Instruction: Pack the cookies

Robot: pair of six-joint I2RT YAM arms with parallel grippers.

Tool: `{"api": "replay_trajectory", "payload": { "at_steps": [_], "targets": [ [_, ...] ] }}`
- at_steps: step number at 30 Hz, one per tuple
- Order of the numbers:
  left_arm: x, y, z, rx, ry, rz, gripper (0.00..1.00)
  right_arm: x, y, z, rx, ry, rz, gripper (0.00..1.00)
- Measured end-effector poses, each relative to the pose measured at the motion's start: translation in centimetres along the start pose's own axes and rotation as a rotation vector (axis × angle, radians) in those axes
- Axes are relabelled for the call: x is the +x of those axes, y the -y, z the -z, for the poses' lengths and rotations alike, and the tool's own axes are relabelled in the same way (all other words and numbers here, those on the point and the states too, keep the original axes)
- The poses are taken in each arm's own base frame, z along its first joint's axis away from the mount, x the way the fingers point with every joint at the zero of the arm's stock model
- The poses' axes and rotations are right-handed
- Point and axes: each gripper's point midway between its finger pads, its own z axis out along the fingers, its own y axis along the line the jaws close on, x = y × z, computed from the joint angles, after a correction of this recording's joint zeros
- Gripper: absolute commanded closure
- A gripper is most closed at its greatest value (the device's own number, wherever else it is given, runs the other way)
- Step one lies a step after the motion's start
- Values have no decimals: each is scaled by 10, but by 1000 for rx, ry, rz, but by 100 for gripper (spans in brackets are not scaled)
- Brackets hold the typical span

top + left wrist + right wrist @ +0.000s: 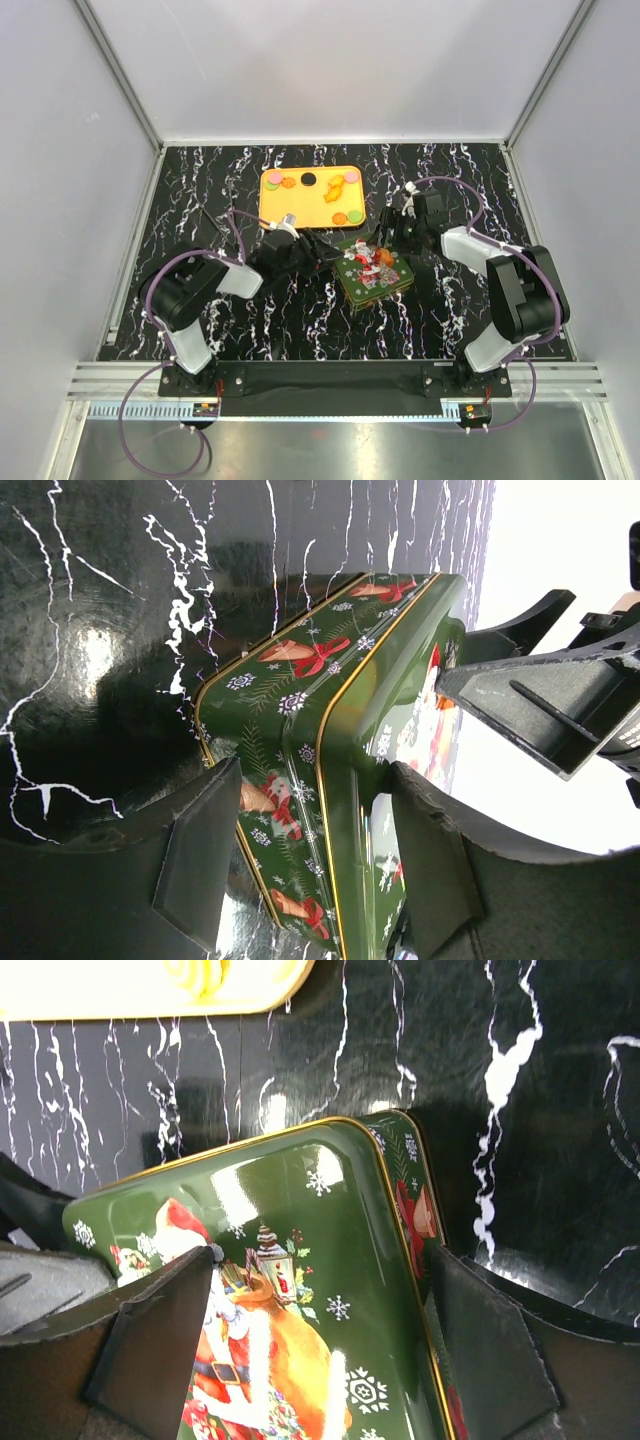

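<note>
Several flat orange, black, pink cookies (309, 179) on tray (300, 206); right claw (320, 1290) closed on tin; left claw (315, 800), cannot tell.

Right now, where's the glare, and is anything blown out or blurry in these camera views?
Top external: even light and sharp, with only a bright strip at the near edge. Left wrist: a lamp glare patch on the table and a washed-out white background at right, while the tin is crisp. Right wrist: bright highlights on the tin, and the yellow tray is overexposed.
</note>
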Motion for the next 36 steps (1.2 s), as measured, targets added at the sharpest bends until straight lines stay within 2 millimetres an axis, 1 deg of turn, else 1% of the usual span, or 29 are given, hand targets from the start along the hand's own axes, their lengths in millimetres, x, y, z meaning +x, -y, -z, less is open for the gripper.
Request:
{"api": "replay_trajectory", "payload": {
  "at_steps": [1,3,4,5,6,7,8,10,11,14,15,18,19,21,22,25,28,31,36],
  "targets": [
    [0,0,0,-1,2,4,100,-1,0,-1,4,5,4,21],
    [0,0,-1,-5,7,12,100,-4,0,-2,11,15,9,32],
    [0,0,-1,-6,9,13,100,-5,-1,-3,15,18,13,33],
    [1,0,-1,-7,10,15,100,-6,-1,-3,21,23,17,33],
    [1,0,-1,-8,10,15,99,-6,-1,-3,26,27,19,30],
    [1,0,-1,-8,11,15,95,-7,-2,-3,27,31,21,24],
    [1,0,-1,-11,11,14,85,-7,-2,-3,30,34,24,24],
    [1,1,-1,-22,9,7,75,-8,-2,-2,37,39,27,23],
    [1,2,0,-32,6,-1,59,-8,-2,-1,41,39,28,20],
    [0,5,2,-78,-6,-53,45,-4,-3,3,56,27,22,19],
    [1,5,4,-92,-11,-72,35,-1,-3,5,59,18,20,18],
    [5,5,12,-145,-39,-152,26,9,-8,12,43,-24,7,18],
    [7,4,14,-161,-54,-177,20,13,-10,15,32,-42,0,18],
    [11,0,20,-192,-83,-218,15,18,-13,20,14,-67,-15,18],
    [13,-1,22,-205,-97,-237,8,19,-15,23,6,-74,-20,17],
    [15,-3,29,-224,-126,-281,4,21,-16,32,-14,-73,-36,10],
    [17,-3,40,-232,-144,-316,2,28,-13,45,-35,-62,-60,8],
    [19,4,48,-213,-159,-344,3,34,-6,56,-38,-49,-84,8],
    [29,8,53,-195,-197,-367,4,44,-5,65,-62,-50,-112,8]
  ]
}}
